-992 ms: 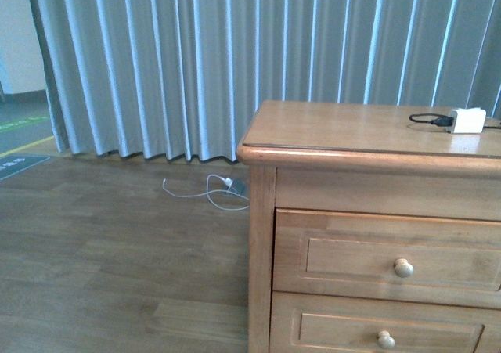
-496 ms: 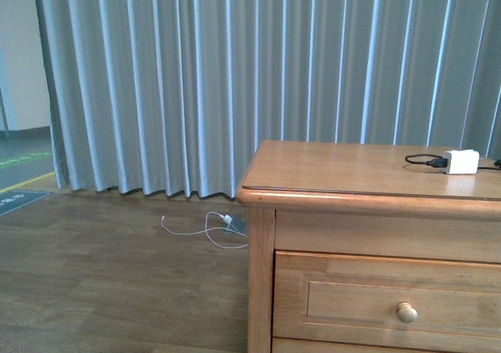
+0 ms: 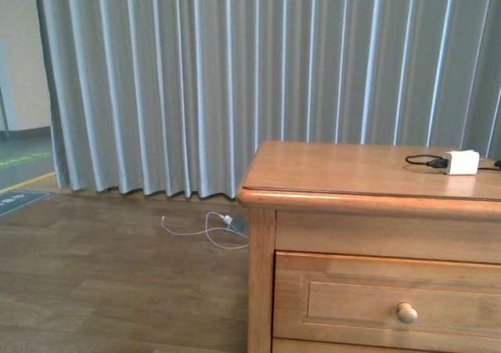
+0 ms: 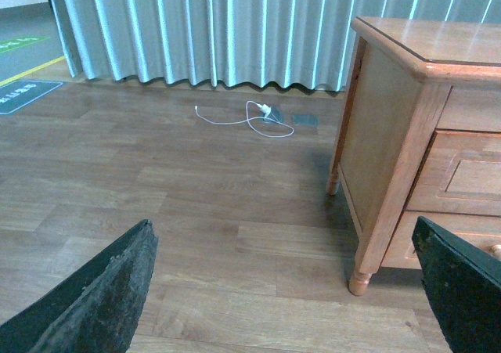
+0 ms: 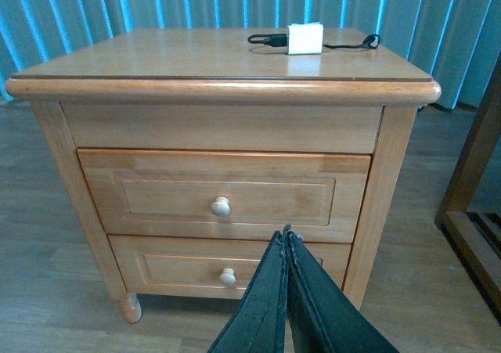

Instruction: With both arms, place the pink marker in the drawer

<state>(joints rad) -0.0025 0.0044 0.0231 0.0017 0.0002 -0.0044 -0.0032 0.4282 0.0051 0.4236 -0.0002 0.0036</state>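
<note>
The pink marker shows in no view. The drawer point(image 5: 223, 195), the upper one of the honey-coloured cabinet, is closed, with a round pale knob point(image 5: 221, 207); it also shows in the front view point(image 3: 387, 302). My right gripper point(image 5: 285, 234) is shut and empty, its tips hanging in front of the cabinet, below and to the right of the upper knob. My left gripper point(image 4: 290, 290) is open and empty above the wood floor, to the left of the cabinet. Neither arm shows in the front view.
A white charger block point(image 5: 304, 37) with a black cable lies on the cabinet top point(image 3: 344, 169). The lower drawer point(image 5: 227, 271) is closed. A white cable point(image 4: 250, 118) lies on the floor by grey curtains point(image 3: 235, 79). A dark wooden frame point(image 5: 473, 181) stands beside the cabinet.
The front view has tilted upward: the cabinet sits lower in the picture, the lower drawer has dropped out of view, and more curtain shows. Since half a second ago nothing has moved.
</note>
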